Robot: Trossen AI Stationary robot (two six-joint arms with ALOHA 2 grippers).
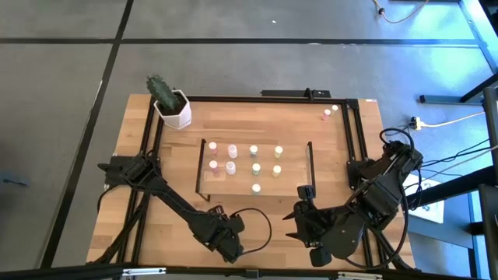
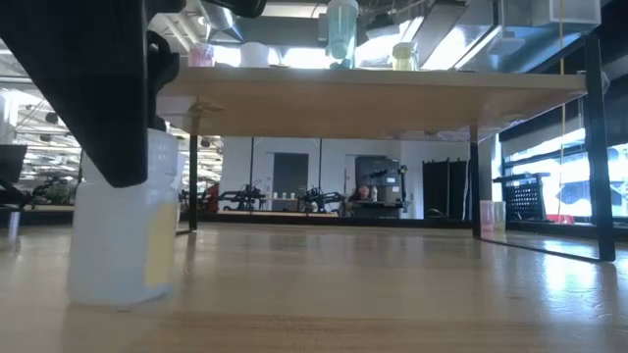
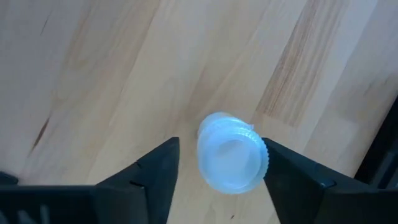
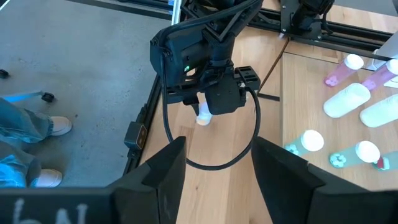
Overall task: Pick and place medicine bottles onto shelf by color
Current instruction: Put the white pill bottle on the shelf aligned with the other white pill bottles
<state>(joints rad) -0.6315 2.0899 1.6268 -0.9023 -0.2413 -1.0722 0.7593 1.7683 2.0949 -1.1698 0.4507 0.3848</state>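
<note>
**Q:** While the left gripper [image 1: 231, 247] sits at the table's near edge, about 6 o'clock from the shelf [image 1: 233, 184], what is its finger state?

**A:** Fingers are apart. In the left wrist view they flank a pale-capped bottle [image 3: 231, 152] standing on the table [image 3: 112, 74]; one finger appears to touch the cap, the other stands clear. The low view shows that bottle [image 2: 123, 235] upright on the wood.

**Q:** And the right gripper [image 1: 305, 208]?

**A:** It hovers near the shelf's 5 o'clock corner, fingers apart, nothing between them.

**Q:** Where are the other bottles?

**A:** Pink bottles [image 1: 231, 150], pale green bottles [image 1: 254, 151] and yellow bottles [image 1: 278, 152] stand in columns on the shelf. Two more stand at the table's 1 o'clock corner [image 1: 330, 112].
</note>
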